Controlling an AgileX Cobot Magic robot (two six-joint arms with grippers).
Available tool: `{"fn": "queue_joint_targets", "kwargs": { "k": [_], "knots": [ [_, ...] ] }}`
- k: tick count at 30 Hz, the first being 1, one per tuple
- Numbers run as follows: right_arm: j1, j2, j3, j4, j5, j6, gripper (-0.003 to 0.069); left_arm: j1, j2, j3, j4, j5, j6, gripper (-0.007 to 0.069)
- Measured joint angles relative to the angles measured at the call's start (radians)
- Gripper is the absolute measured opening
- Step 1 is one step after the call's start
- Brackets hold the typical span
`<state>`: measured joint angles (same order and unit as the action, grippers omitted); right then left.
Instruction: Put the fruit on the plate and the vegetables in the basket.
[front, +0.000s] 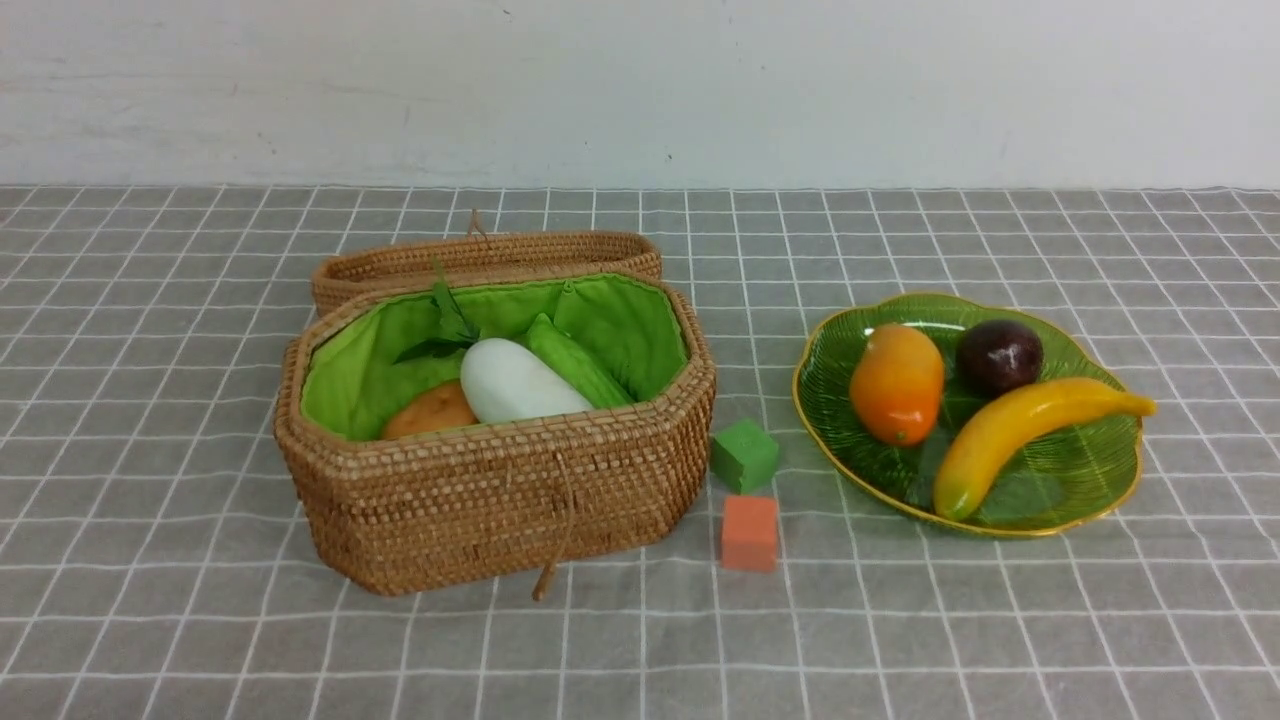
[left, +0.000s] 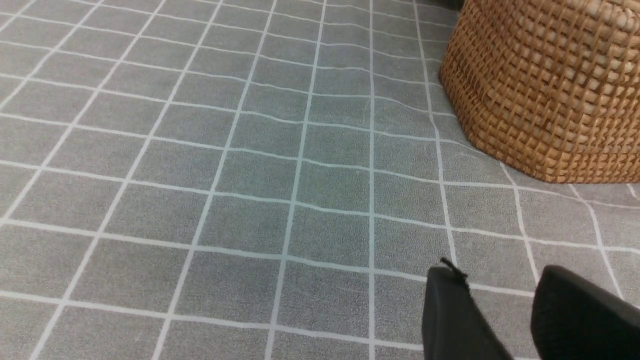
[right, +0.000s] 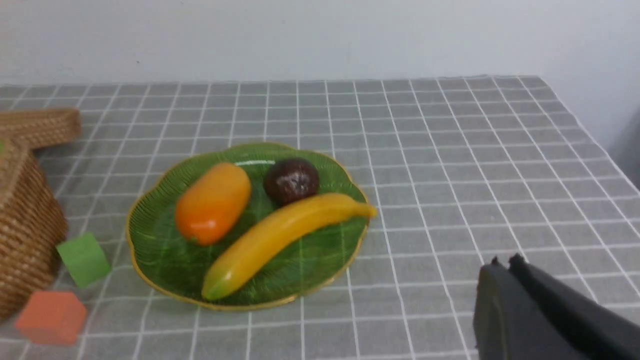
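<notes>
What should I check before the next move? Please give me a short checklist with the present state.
1. Mango, banana and purple ball on plate: ok.
2. Bulb, white vegetable, cucumber and sprig in basket: ok.
3. Eggplant in basket: cannot tell, not visible.
4. Left gripper empty: ok.
5. Right gripper shut, empty: ok.
6. Cubes outside both: ok.

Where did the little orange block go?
In the front view the orange cube sits on the gray checked cloth, just in front of the green cube, between the wicker basket and the green plate.
</notes>
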<state>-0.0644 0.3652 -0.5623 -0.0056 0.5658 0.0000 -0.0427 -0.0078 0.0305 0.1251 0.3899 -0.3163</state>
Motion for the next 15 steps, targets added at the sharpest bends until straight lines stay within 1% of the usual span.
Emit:
{"fn": "queue_joint_targets", "kwargs": {
  "k": [8, 12, 15],
  "knots": [
    [-0.059, -0.299, 0.421, 0.006, -0.071, 0.000, 0.0005, 0.000, 0.000, 0.000, 0.000, 0.000, 0.000, 0.0239],
    [-0.064, -0.369, 0.550, 0.006, -0.106, 0.000, 0.0006, 0.000, 0.000, 0.000, 0.000, 0.001, 0.000, 0.0239],
    [-0.064, -0.376, 0.574, 0.006, -0.167, 0.000, 0.0008, 0.000, 0.000, 0.000, 0.000, 0.002, 0.000, 0.0239]
  ]
}}
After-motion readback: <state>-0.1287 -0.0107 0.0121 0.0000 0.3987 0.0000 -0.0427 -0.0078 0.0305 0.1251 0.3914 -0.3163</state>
